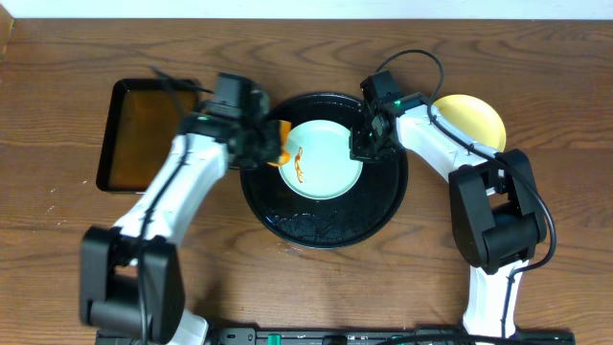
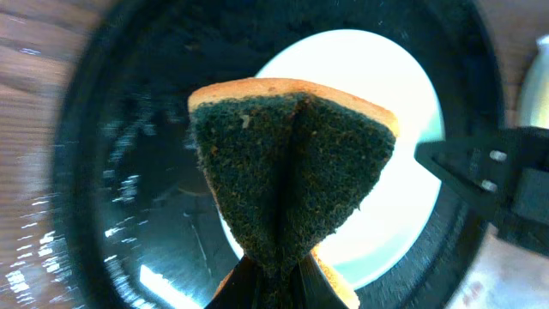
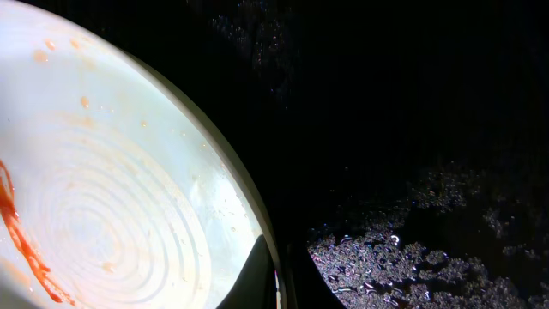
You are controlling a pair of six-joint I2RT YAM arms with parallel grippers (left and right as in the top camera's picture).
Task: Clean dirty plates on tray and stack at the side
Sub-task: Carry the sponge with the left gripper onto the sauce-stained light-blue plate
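My left gripper [image 2: 274, 290] is clamped on a sponge [image 2: 292, 163], folding it so the dark green scouring face bulges forward with the orange backing behind. Seen from overhead, the sponge hangs at the 10 o'clock edge of the mint plate [image 2: 386, 94]; I cannot tell whether it touches. My right gripper [image 3: 276, 279] sits at that plate's 2 o'clock rim, fingers close together with the rim between them. I read that as a pinch, one finger inside and one outside.

The plate lies flat in the middle of the black tray [image 3: 412, 103], with an orange sauce smear [image 3: 19, 227] across its ridged floor. The tray is beaded with water, so I expect the glossy plate to be slick and light, ready to skate or spin under a scrubbing stroke. It should be stiff enough to take pressure. The thin rim is the only purchase. The sponge is soft and will give.

A yellow plate [image 1: 474, 117] rests on the tabletop [image 1: 287, 297] at the tray's 2 o'clock, off the tray.
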